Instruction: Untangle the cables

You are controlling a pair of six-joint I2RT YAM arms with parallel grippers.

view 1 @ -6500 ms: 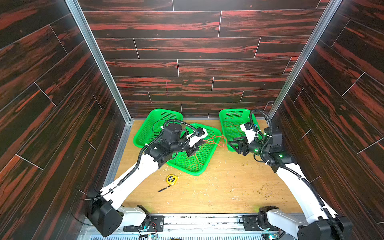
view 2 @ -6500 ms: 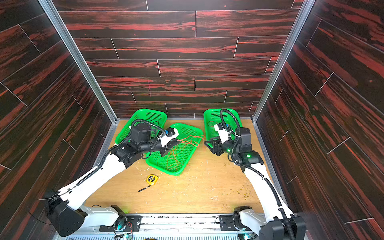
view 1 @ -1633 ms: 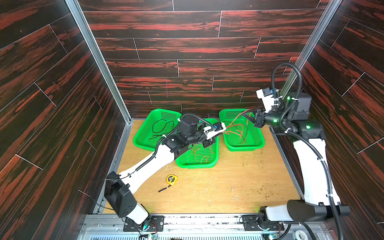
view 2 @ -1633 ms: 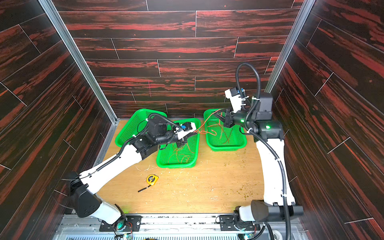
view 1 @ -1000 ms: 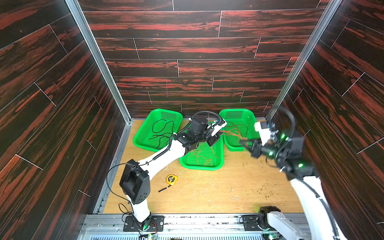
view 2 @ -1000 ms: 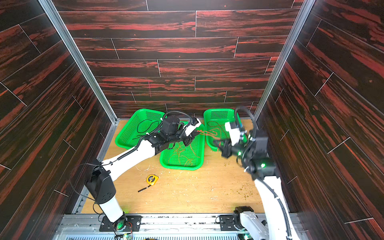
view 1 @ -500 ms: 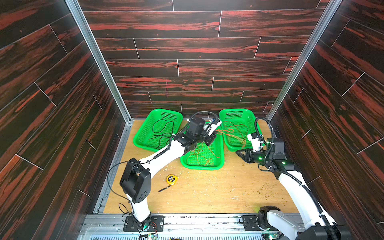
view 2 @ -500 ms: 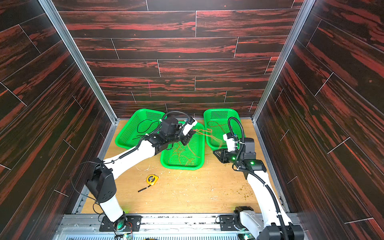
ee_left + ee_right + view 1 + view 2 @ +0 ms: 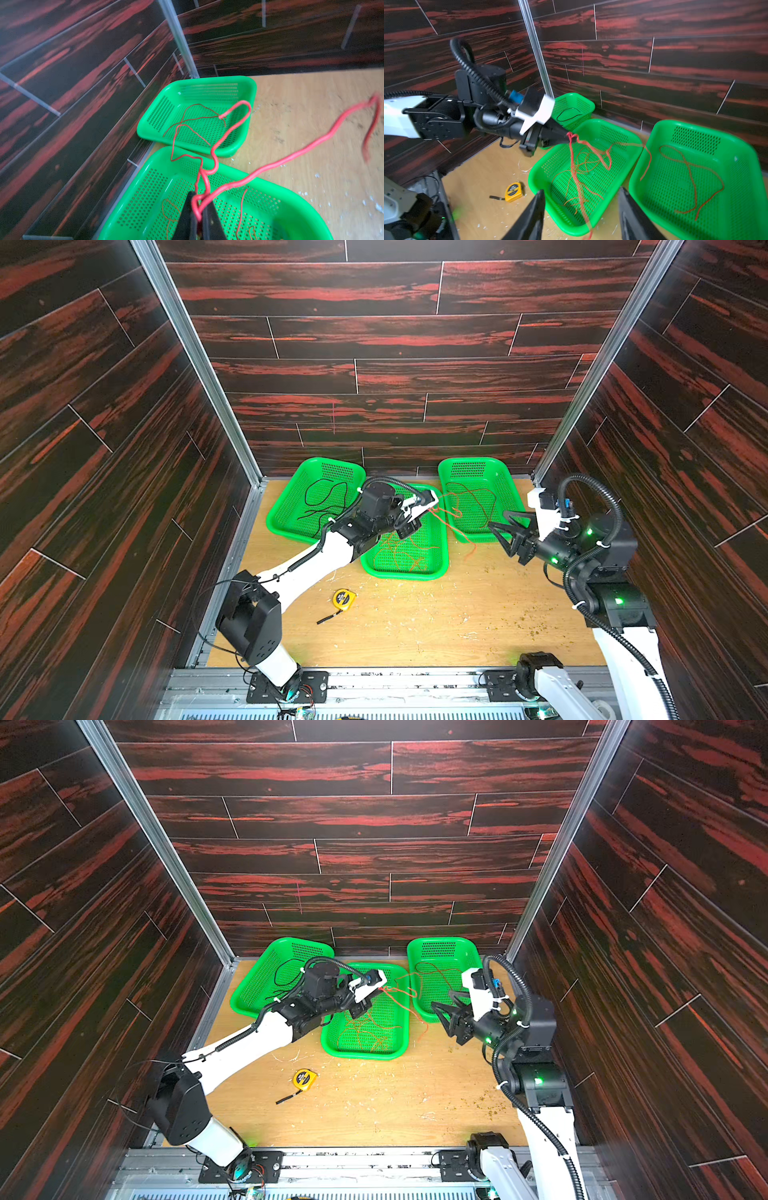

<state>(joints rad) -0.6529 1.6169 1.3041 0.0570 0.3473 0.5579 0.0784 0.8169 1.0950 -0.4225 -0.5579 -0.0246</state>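
Left wrist view is showing the left gripper (image 9: 197, 204) pinching the red cable (image 9: 291, 158) above the middle basket (image 9: 295, 199), apparently holding it clear of the orange cable (image 9: 241, 207) inside, while the right gripper (image 9: 581, 189) is hanging spread and empty to the right.

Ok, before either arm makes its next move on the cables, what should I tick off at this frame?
1. Left gripper shut on the red cable: ok.
2. Right gripper open and empty: ok.
3. Black cable alone in the left basket: ok.
4. Red cable clear of the orange cable in the middle basket: cannot tell; strands overlap below the left gripper.
5. Red cable wholly inside a basket: not ok; one end hangs in the air from the left gripper.
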